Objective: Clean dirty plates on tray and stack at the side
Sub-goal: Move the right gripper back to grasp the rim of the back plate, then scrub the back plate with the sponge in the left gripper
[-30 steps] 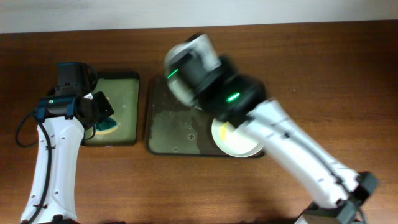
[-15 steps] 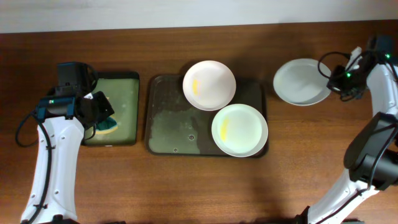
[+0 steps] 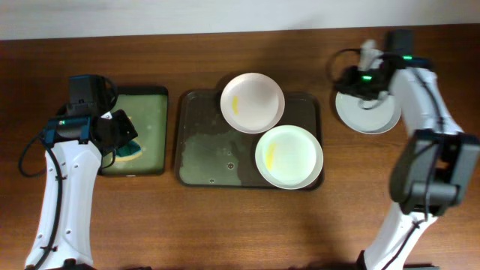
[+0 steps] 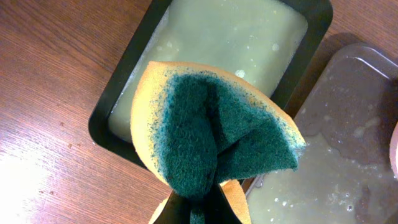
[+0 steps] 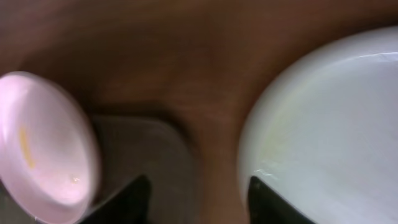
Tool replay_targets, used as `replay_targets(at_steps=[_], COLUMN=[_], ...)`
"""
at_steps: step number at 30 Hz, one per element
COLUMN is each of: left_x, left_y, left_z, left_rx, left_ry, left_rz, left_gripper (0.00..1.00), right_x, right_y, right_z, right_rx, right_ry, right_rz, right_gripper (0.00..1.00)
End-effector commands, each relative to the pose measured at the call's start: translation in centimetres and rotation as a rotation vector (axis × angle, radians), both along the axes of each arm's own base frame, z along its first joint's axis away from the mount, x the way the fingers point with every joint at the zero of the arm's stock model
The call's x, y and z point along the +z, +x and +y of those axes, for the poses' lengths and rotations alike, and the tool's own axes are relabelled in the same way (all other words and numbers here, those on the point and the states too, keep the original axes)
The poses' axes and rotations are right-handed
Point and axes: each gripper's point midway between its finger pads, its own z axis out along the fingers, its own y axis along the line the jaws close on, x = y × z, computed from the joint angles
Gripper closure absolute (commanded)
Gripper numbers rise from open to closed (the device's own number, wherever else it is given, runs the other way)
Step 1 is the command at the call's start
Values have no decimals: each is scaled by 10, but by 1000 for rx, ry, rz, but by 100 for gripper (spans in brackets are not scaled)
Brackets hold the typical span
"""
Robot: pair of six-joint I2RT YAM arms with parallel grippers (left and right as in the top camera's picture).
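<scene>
Two white dirty plates with yellow smears lie on the dark tray [image 3: 196, 154]: one at the back [image 3: 252, 102], one at the front right [image 3: 289, 156]. A third, bluish-grey plate [image 3: 367, 112] rests on the table to the right of the tray. My right gripper [image 3: 346, 81] hovers at that plate's back left rim, open and empty. In the right wrist view the right gripper [image 5: 198, 183] hangs over bare wood between the grey plate [image 5: 323, 124] and the back plate [image 5: 43, 143]. My left gripper [image 4: 199, 208] is shut on a folded green-yellow sponge [image 4: 211, 134].
A small black tray [image 3: 146, 112] of cloudy liquid [image 4: 236, 37] stands left of the big tray, under the sponge. The big tray's left half holds wet soapy film [image 3: 206, 146]. A pale wall runs along the table's far edge.
The right arm, stretched over the tray a second ago, carried the grey plate by its rim to the tray's right, then swung to its back left rim with jaws now open. The left arm has not moved.
</scene>
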Motion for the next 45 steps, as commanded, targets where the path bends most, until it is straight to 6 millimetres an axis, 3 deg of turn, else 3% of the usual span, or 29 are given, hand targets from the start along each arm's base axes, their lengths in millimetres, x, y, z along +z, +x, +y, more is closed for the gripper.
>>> replay_targets(at_steps=[1,5,8,9,12,18,21,23,28,32,35,39,41,45], left_x=[4,4,4,4,4,4,4,4,8,3,-13,-49,-65,-101], left_y=[0,0,0,0,0,0,0,1,12,15,20,33,36,44], left_z=[0,0,0,0,0,0,0,-3,-31,-57,-81,-129,-151,-189], left_rx=[6,6,6,6,6,6,5,-2,-100,-173,-219,-316,-366,-450], left_ry=[-7,-7,-7,-7,-7,-7,-8,-18,-84,-87,-99,-192,-236,-246], left_rz=[-18,-18,-18,-18,-19,-19,-19,-24,-64,-50,-12,48,74,108], left_gripper=[100,100,100,100,100,100,100,100,100,100,100,100,100,100], right_x=[-23,-50,-59,-61,-68,-83,-87,-87,-92,-94,-92,-92,-92,-93], right_y=[5,10,12,12,7,-7,-12,-17,-51,-69,-87,-89,-89,-90], right_z=[62,120,139,140,141,156,165,177,216,230,244,243,243,243], right_rx=[116,215,247,250,257,297,298,303,394,436,479,478,478,478], right_ry=[-72,-170,-167,-167,-170,-134,-114,-106,-120,-116,-46,-50,-50,-51], right_rz=[-3,-41,-58,-55,-29,28,47,53,117,162,213,219,219,225], right_gripper=[46,42,42,43,64,67,84,89,90,93,87,87,96,96])
